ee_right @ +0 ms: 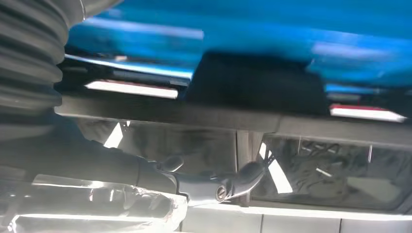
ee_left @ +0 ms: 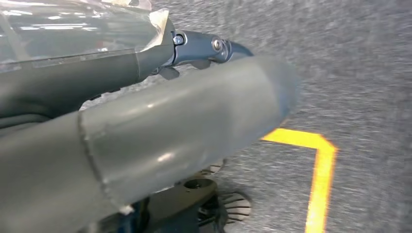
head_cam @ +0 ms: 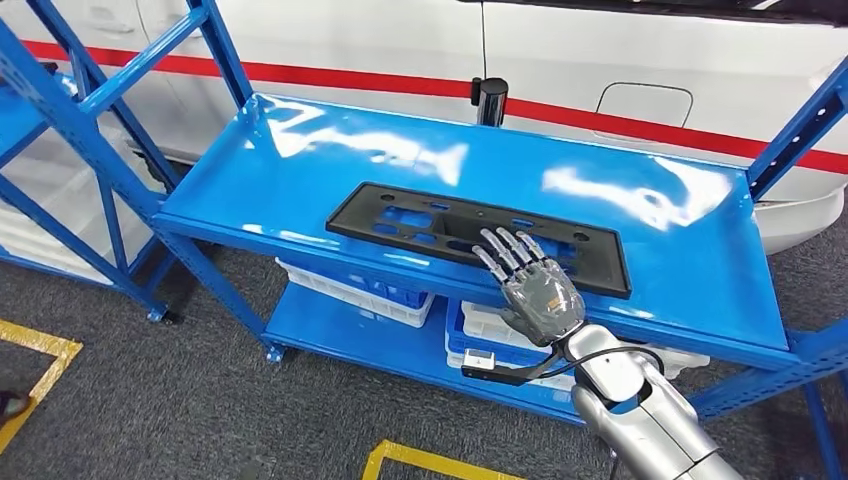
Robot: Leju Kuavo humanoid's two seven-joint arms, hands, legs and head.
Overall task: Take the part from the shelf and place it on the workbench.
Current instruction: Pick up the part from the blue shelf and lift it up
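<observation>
The part (head_cam: 420, 222) is a long flat black plastic frame with cut-outs, lying on the top level of the blue shelf (head_cam: 330, 150). My right hand (head_cam: 535, 290) reaches in from the front with its fingers stretched out and apart over the part's near edge, right of its middle. Nothing is gripped. In the right wrist view a dark finger (ee_right: 233, 182) lies below the blurred black part (ee_right: 252, 87); whether it touches the part I cannot tell. My left hand (ee_left: 170, 131) hangs over the grey floor, its thumb and a finger straight, holding nothing.
White and blue bins (head_cam: 350, 290) (head_cam: 480, 325) sit on the lower shelf level. A white vehicle body with a red barrier belt in front of it stands behind the shelf, with a black post (head_cam: 490, 100) at the shelf's back edge. Yellow tape (head_cam: 400, 460) marks the grey floor.
</observation>
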